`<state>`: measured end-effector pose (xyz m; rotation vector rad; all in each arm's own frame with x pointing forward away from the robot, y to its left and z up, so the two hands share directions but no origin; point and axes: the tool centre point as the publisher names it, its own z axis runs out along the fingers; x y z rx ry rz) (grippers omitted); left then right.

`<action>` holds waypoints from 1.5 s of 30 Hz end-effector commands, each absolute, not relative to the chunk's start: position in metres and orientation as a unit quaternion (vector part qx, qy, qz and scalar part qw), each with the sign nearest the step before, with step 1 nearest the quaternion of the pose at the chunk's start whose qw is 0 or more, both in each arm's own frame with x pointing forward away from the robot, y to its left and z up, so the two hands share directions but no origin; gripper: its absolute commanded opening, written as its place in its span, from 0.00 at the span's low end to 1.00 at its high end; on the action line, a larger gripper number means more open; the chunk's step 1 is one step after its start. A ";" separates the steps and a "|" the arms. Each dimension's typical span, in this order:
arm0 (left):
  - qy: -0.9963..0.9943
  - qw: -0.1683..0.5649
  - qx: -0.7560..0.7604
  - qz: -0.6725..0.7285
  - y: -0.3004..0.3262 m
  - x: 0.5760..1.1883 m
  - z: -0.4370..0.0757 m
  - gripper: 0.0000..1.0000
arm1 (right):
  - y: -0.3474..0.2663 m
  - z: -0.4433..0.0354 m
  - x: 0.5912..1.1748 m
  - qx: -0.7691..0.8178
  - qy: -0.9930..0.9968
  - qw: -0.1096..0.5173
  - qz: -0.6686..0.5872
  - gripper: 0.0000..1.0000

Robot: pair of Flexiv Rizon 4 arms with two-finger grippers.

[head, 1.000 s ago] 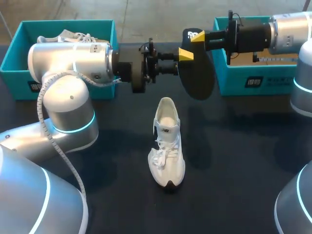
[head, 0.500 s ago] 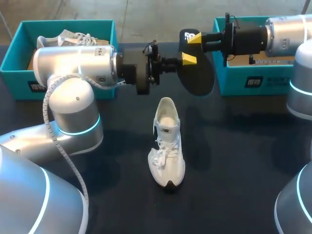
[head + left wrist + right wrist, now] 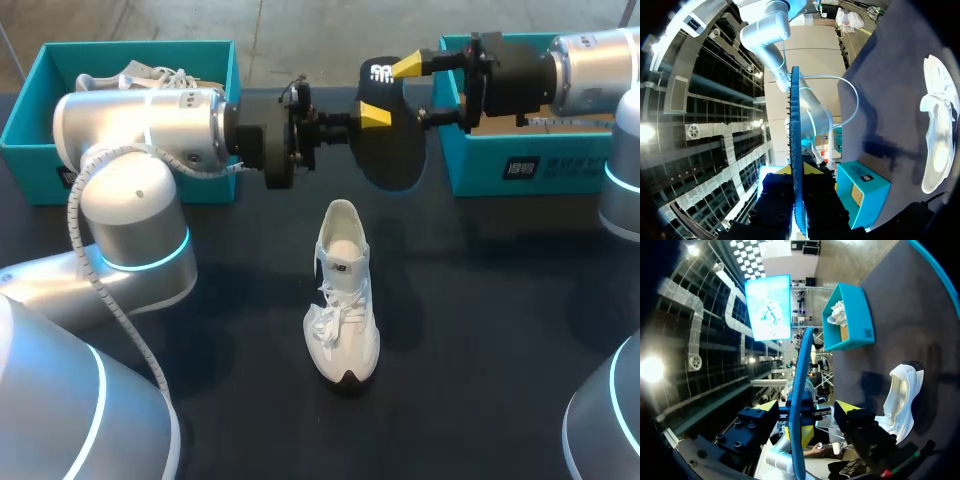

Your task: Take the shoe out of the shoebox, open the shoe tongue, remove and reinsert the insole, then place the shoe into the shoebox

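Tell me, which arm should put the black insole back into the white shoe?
Left, probably. Its claw is shut on the insole, held in the air near the shoe. The right claw stands open around the insole, not gripping it.

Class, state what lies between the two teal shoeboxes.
In the head view, a flat black insole lies there, held face up in the air by the left gripper; the right gripper stands open around its upper part.
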<state>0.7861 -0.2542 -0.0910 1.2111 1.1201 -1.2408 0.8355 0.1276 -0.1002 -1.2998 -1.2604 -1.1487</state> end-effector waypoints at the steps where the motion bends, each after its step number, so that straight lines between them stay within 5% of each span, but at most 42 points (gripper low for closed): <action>1: 0.467 0.514 0.505 -0.513 -0.235 0.779 -0.091 0.00 | 0.113 -0.101 0.826 -0.520 -0.535 0.461 -0.481 1.00; 14: 0.479 0.508 0.503 -0.509 -0.215 0.774 -0.095 0.00 | 0.077 -0.099 0.802 -0.513 -0.569 0.410 -0.495 1.00; 36: 0.480 0.516 0.511 -0.492 -0.213 0.772 -0.091 0.00 | 0.065 -0.099 0.797 -0.498 -0.579 0.416 -0.494 1.00; 45: 0.624 0.247 0.384 -0.635 -0.212 0.776 -0.070 0.00 | 0.065 -0.099 0.797 -0.498 -0.579 0.416 -0.494 1.00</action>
